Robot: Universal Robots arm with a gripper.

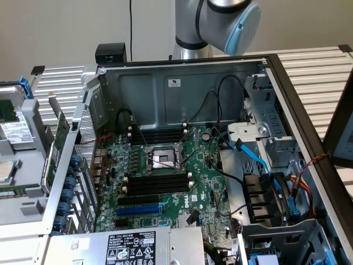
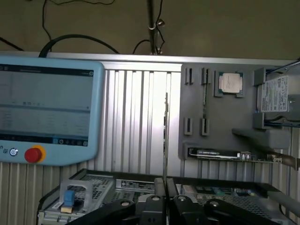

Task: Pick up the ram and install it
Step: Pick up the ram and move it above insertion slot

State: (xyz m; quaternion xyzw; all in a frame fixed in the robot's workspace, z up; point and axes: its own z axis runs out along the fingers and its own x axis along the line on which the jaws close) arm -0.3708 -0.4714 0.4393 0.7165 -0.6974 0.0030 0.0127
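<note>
Wrist view: claw (image 2: 165,191) shut to a narrow gap, pinching the ram (image 2: 165,136) near the middle of its long edge.
Ram, attitude: seen edge-on as a thin strip, long axis running between the fingers, square to the claw's pointing direction.
Ram, location: in the claw, apart from the grey tray (image 2: 220,117) beyond it; larger card (image 2: 218,153) resting in that tray; teach pendant (image 2: 47,108) beside the tray.
Exterior view: arm (image 1: 220,22) at the far side, above the back wall of the open case (image 1: 182,88).
Memory slots (image 1: 157,183): 2 black banks, 1 far and 1 near of the CPU socket (image 1: 163,160), long axes running left to right, apparently empty.
Key relation: judged, ram held off the board, slots lying nearward of the arm; alignment of stick with slot axis not determinable.
Stage: judged, pick-up done, seating not yet done.
</note>
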